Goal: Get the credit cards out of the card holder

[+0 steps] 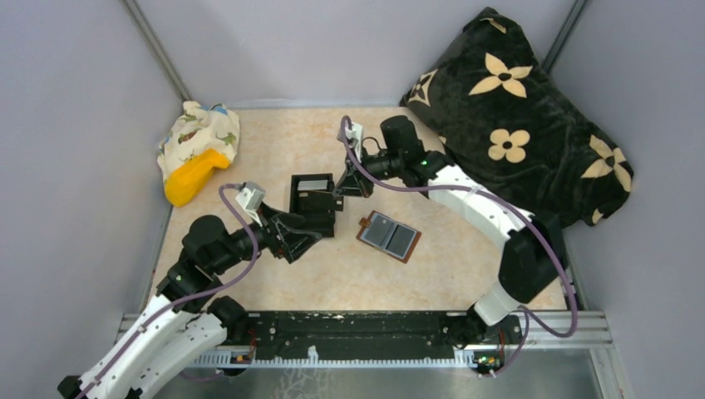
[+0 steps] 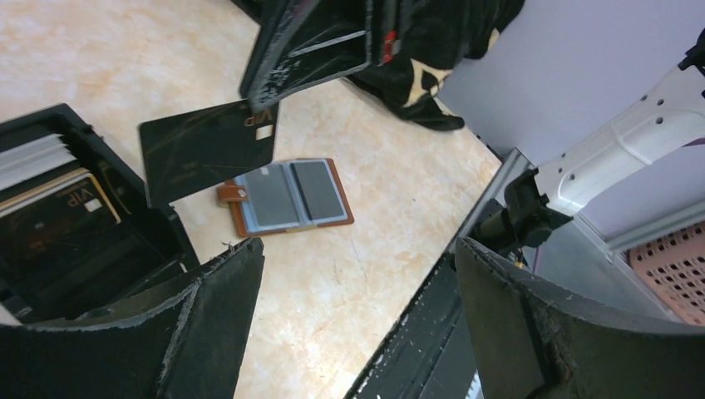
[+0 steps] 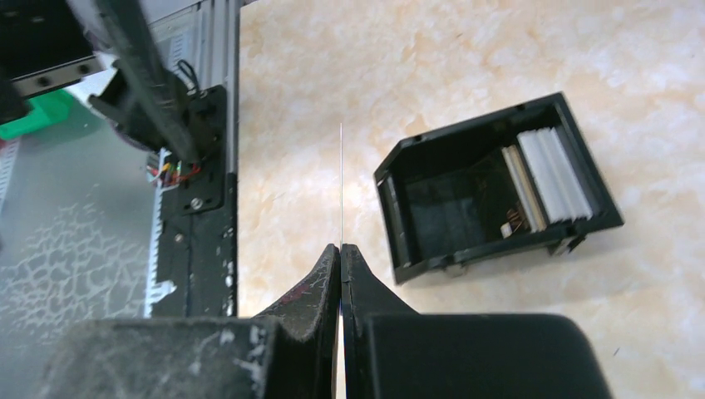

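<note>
The card holder (image 1: 388,237) lies open on the table, reddish-brown with blue-grey pockets; it also shows in the left wrist view (image 2: 287,195), its brown tab at the left edge. My right gripper (image 1: 347,188) is shut on a black card (image 2: 208,150) and holds it in the air over the right side of the black box. In the right wrist view the card (image 3: 341,183) shows edge-on as a thin line between the shut fingertips of that gripper (image 3: 341,247). My left gripper (image 1: 304,233) is open and empty near the box's front, above bare table (image 2: 357,249).
A black open box (image 1: 313,199) holds several cards, black and white ones (image 3: 540,174). A patterned cloth with a yellow item (image 1: 198,150) lies at the back left. A black flowered cushion (image 1: 524,116) fills the back right. The metal rail (image 1: 374,332) runs along the near edge.
</note>
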`<state>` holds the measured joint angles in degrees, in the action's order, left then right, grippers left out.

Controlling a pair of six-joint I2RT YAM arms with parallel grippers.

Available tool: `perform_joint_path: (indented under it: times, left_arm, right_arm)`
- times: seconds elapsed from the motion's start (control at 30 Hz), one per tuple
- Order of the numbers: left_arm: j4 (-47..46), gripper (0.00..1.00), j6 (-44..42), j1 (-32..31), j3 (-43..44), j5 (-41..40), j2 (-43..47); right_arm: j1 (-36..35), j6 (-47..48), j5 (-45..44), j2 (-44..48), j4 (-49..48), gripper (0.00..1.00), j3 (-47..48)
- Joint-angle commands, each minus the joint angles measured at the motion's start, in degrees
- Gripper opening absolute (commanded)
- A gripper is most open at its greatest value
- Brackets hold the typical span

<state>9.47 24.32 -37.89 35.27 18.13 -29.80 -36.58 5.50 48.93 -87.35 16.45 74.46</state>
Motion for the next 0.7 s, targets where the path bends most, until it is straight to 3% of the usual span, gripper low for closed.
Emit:
perform_joint_path:
  times: [0.0,0.37,0.67]
  left_arm:
    - [7.5,0.90,-2.5,0.0,3.4,-5.7,2.4]
    - [10.3,0.89,-3.1,0.0,5.2,-10.1,5.2]
    - [9.8,0.89,-3.3,0.0,4.2,-11.1,4.3]
  right_arm:
    - [0.0,3.5,3.1,-6.0,-4.9,0.00,8.1]
    - [-1.8,10.9,-5.6,-17.6,-9.7,0.00,12.4]
    - [-3.2,13.3,-5.8,-22.2,-10.0,0.00,14.5]
